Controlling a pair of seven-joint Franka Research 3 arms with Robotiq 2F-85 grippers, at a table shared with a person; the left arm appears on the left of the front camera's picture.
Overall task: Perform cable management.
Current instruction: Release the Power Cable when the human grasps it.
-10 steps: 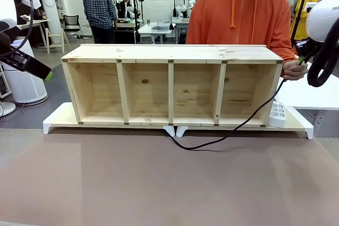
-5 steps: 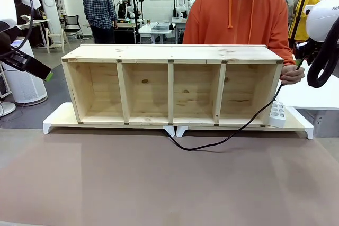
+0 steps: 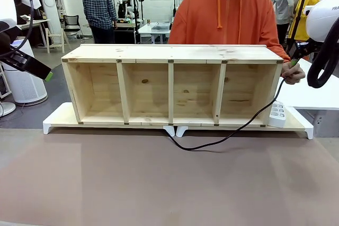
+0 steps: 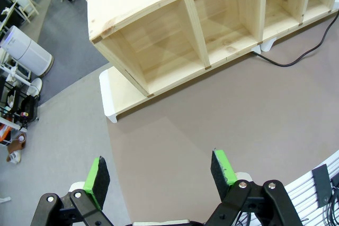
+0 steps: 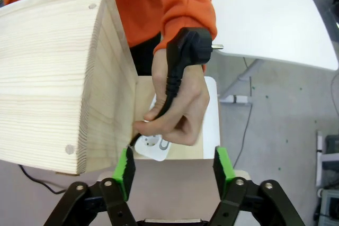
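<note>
Handing over looks like the step: beside the wooden shelf (image 3: 172, 84)'s right end, the person's hand (image 5: 177, 101) holds the cable (image 3: 233, 130) by its plug (image 5: 186, 46), power strip (image 3: 277, 114) below. The right gripper (image 5: 172, 170) has just opened and let go of the cable; next it must back away. The left gripper (image 4: 161, 173) gapes empty, well clear.

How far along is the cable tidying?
Early, it seems. The person's hand holds the plug beside the shelf. The right gripper is open below it, holding nothing; the left gripper is open, away from it. Left: the cable lies loose on the table from under the middle of the shelf.
</note>
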